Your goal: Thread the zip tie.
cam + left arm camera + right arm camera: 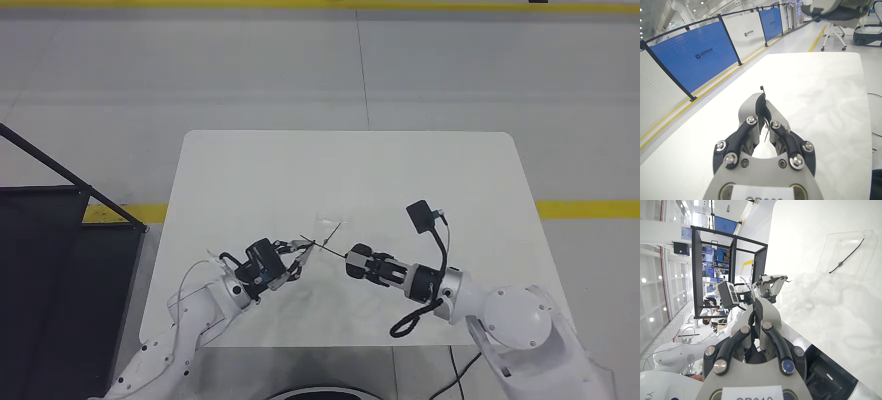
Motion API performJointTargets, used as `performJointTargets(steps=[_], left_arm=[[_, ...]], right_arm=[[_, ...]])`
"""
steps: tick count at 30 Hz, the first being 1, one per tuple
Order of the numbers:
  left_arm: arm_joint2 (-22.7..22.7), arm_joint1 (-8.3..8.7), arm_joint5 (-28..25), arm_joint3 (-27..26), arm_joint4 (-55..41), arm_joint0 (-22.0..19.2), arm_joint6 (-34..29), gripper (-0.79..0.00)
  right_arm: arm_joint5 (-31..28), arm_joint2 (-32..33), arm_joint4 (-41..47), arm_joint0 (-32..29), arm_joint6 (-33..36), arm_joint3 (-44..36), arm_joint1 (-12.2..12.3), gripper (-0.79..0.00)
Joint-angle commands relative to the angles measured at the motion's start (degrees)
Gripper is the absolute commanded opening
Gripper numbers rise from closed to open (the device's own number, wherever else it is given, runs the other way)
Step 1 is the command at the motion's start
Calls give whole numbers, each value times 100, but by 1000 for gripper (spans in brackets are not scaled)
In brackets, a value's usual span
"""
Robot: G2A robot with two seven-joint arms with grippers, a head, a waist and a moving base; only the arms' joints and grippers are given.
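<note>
My left gripper (763, 98) is shut on a thin black zip tie (762, 88). Its small head sticks out past the fingertips and its tail hangs behind the pads. In the top view this gripper (293, 262) hovers over the table's front middle, facing my right gripper (350, 258) a short way off. My right gripper (756, 303) has its pads pressed together. A dark thin strip (806, 22) pokes out of its tip toward the left gripper (773, 280). The two tips are close but apart.
A clear shallow tray (831, 255) lies on the white table (440, 180) just beyond the grippers, with another black zip tie (849, 255) in it. A black metal frame (60, 250) stands off the table's left side.
</note>
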Motion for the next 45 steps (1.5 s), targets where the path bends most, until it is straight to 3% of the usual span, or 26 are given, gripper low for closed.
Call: performJointTargets(steps=[1, 7, 16, 23, 45], left_arm=[[-26, -11, 55, 18, -173, 0, 9, -785], [-147, -16, -197, 43, -645, -49, -32, -785], [-305, 20, -1705, 484, -1549, -532, -185, -785], [-304, 51, -2832, 908, -2119, -1076, -816, -785], [-309, 53, -2872, 921, -2144, -1096, -844, -785]], right_arm=[[38, 3, -33, 11, 17, 10, 4, -785], [58, 212, -251, -97, 154, -3, 56, -785], [-248, 581, -1030, -703, 230, -619, 171, -785], [-417, 706, -1534, -1062, 120, -899, 215, -785], [-417, 706, -1534, -1062, 120, -899, 215, -785]])
